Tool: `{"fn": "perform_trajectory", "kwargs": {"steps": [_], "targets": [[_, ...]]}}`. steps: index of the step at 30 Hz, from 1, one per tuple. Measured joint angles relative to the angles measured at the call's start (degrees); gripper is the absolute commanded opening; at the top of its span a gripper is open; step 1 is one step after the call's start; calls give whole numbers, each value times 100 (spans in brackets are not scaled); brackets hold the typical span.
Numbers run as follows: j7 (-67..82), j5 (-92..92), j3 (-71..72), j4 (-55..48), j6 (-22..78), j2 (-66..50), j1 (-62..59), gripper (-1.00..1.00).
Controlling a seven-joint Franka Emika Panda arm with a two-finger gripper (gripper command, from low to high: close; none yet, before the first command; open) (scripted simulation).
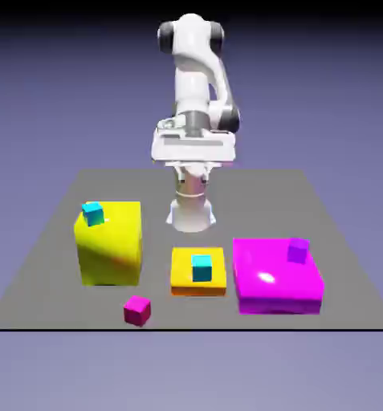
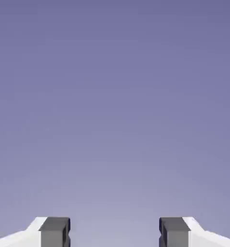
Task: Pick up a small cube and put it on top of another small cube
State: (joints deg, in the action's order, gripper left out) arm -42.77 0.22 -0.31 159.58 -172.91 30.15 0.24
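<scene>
Gripper [image 1: 193, 178] above the table [image 1: 250, 201], jaws spread, nothing between them. Small magenta-pink cube [image 1: 137, 311] sits on the table near its front edge, between the yellow block [image 1: 112, 253] and the orange block [image 1: 198, 288], nearer the camera than both.

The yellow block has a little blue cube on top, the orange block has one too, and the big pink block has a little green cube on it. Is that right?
Almost! The cube on the pink block is purple, not green; the exterior view shows it. The rest is right.
</scene>
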Motion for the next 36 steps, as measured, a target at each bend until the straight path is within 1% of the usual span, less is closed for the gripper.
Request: {"fn": "perform_trajectory", "kwargs": {"steps": [24,26,30,31,33,36], "targets": [[-620,442,-610,-2827,2181,-4984,-886,0],[-628,448,-618,-2865,2211,-5051,-898,0],[-520,595,-458,-3033,1548,-5880,-1025,0],[-497,627,-424,-3068,1408,-6055,-1052,-100],[-497,626,-423,-3068,1408,-6056,-1052,-100],[-577,518,-543,-2943,1904,-5434,-957,-100]]}}
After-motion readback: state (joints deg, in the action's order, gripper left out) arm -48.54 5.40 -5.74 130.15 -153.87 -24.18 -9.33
